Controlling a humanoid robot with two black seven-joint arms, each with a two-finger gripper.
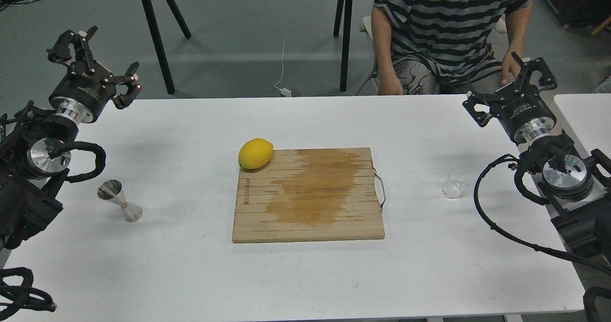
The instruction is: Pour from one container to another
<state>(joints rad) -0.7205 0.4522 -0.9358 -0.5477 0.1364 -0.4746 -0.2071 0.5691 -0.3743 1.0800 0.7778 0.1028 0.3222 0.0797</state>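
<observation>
A tiny clear glass cup (452, 189) stands upright on the white table (191, 274) at the right, just left of my right arm's cable. A shiny steel hourglass jigger (119, 200) stands upright on the table at the left, near my left arm. My left gripper (98, 57) is raised at the far left edge of the table, open and empty, well behind the jigger. My right gripper (510, 86) is raised at the far right, open and empty, well behind the glass cup.
A wooden cutting board (310, 195) with a wet stain and a metal handle lies in the middle, with a yellow lemon (256, 153) on its far left corner. A person in a striped shirt (453, 26) sits behind the table. Black stand legs (155, 36) are behind.
</observation>
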